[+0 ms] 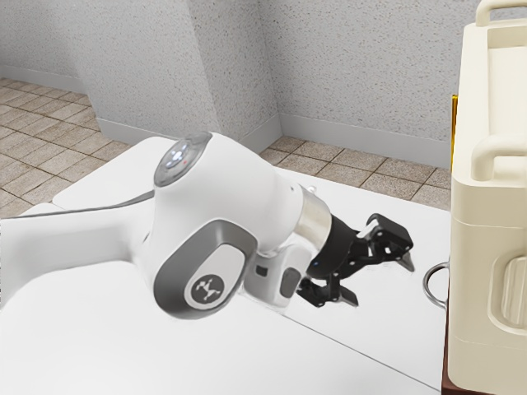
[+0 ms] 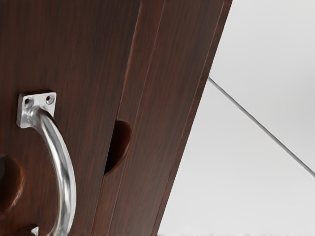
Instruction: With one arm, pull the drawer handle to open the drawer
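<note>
Silver handle [image 2: 66,177] bows from dark wood [image 2: 83,69], one end cut off.

Ext. cam side-on, wrist cam nr, both w/ handle [image 2: 65,172]

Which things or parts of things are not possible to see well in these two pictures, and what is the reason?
- Handle: lower mount mostly cut off by the wrist view's edge.
- Round hollow: part cut off by the wrist view's edge.
- Case: far part beyond the exterior view's right edge.
- Yellow thing: mostly behind the case, exterior view.
- Arm: base beyond the exterior view's left edge.
</note>
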Available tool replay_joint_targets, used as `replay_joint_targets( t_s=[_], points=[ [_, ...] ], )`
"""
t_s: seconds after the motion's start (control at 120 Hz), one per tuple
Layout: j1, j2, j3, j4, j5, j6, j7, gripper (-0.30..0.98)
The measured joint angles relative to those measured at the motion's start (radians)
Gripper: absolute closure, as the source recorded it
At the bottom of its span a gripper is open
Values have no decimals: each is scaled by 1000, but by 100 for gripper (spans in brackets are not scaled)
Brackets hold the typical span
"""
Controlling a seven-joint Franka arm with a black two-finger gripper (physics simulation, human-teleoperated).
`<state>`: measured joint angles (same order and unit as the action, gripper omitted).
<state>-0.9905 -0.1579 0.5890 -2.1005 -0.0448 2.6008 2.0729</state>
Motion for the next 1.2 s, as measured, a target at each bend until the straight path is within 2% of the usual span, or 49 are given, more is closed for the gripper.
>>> replay_joint_targets(
  t_s=[0.325,0.508,0.967,1.2],
  points=[
    [-3,90,-2,37,-49,0,6,-3],
    [-3,109,-4,39,-92,2,10,0],
    [3,23,6,-30,-96,-2,27,5],
    [4,-24,28,-65,-90,-3,36,3]
  ],
)
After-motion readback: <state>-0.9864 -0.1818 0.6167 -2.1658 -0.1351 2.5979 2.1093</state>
